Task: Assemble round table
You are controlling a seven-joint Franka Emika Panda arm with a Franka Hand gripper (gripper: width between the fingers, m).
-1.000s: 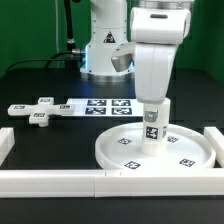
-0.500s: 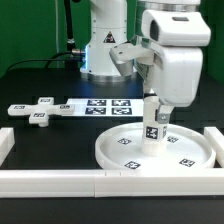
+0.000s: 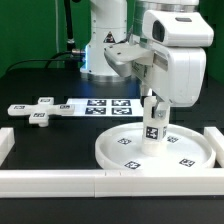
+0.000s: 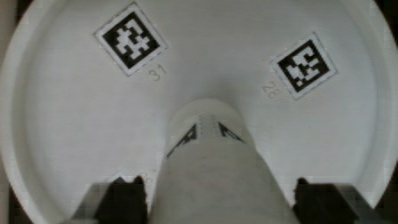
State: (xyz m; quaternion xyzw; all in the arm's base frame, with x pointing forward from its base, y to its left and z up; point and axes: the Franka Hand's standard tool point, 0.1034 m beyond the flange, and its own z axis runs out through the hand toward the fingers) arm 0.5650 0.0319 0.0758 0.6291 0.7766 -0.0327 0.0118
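Observation:
The large round disc lies flat at the front of the table, toward the exterior view's right. The short thick post stands upright at its centre. My gripper hangs over the top of the post. In the wrist view the two dark fingers stand on either side of the post, with a gap on each side, so the gripper is open and holds nothing. The disc with two tags fills that view. The cross-shaped piece lies on the exterior view's left.
The marker board lies behind the disc. White border rails run along the front, the left and the right. The robot base stands at the back.
My hand has turned while staying over the post. The post and disc have not moved.

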